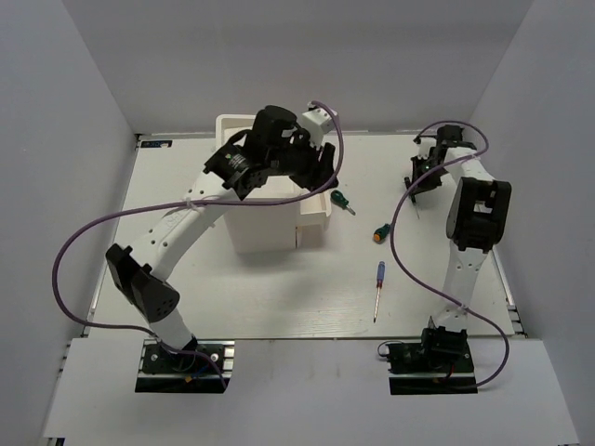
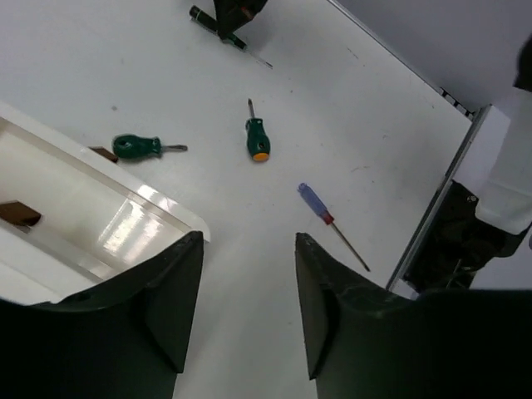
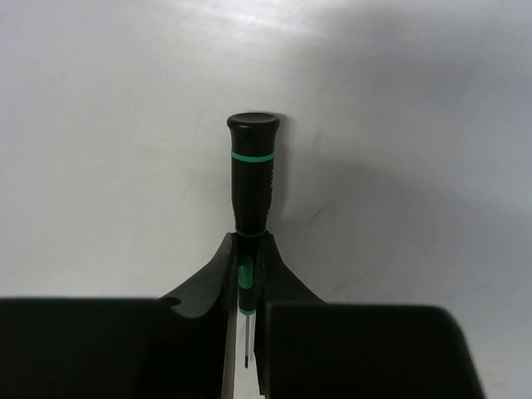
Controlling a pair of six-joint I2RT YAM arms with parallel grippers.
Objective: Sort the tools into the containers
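Observation:
My right gripper [image 3: 248, 241] is shut on a slim black screwdriver with a green ring [image 3: 253, 174], which lies on the table at the far right [image 1: 418, 186]. My left gripper [image 2: 247, 238] hangs open and empty over the corner of the narrow white bin [image 2: 158, 208]. That narrow bin [image 1: 313, 218] is a drawer pulled out of the tall white bin [image 1: 244, 232]. Three tools lie loose on the table. They are a green stubby screwdriver [image 1: 343, 200], an orange-green stubby screwdriver [image 1: 381, 232] and a blue-handled screwdriver [image 1: 378, 274]. No pliers show.
White walls close in the table on the left, back and right. The left arm [image 1: 186, 223] arches over the tall bin. Purple cables loop beside both arms. A raised table edge [image 2: 432, 216] runs close to the blue screwdriver [image 2: 314, 201].

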